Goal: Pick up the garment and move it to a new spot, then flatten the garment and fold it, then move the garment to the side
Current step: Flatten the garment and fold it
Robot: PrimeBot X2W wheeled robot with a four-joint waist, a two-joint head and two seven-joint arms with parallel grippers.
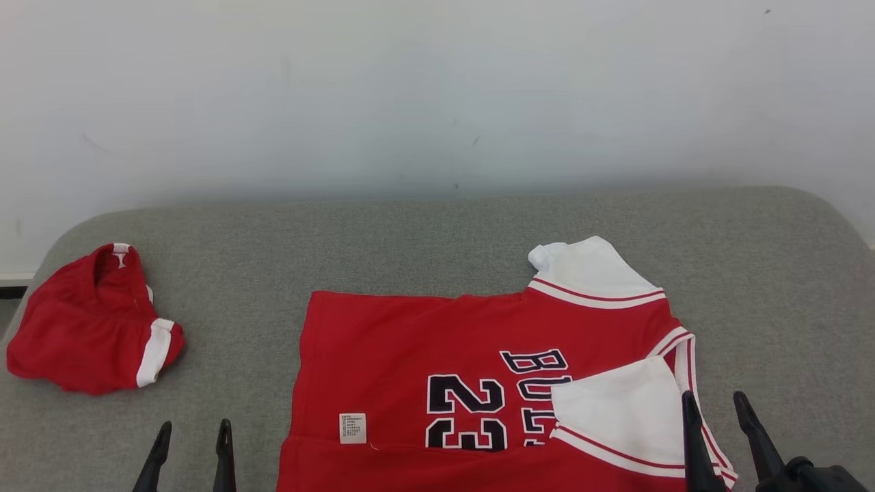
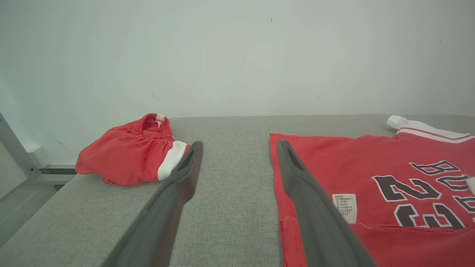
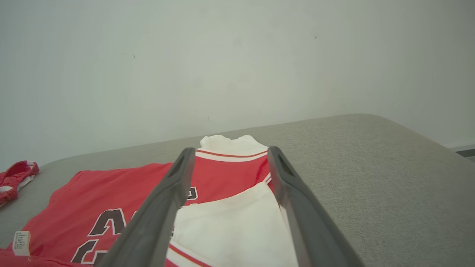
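Note:
The garment (image 1: 437,355) is a red jersey with white sleeves and dark "23" lettering, lying flat on the grey table, its near part folded over. One white sleeve (image 1: 615,410) is folded in over the print. My left gripper (image 1: 193,427) stands open at the lower left, beside the jersey's left edge (image 2: 276,174) and touching nothing. In the left wrist view the left gripper (image 2: 237,146) frames bare table. My right gripper (image 1: 714,400) is open above the jersey's right edge; in its wrist view the right gripper (image 3: 230,152) has the folded sleeve (image 3: 230,226) between its fingers, nothing gripped.
Crumpled red shorts (image 1: 89,328) with a white trim lie at the table's far left, also seen as red shorts (image 2: 130,152). A pale wall (image 1: 437,96) stands behind the grey table (image 1: 410,239). The table's rounded right corner (image 3: 389,122) drops off.

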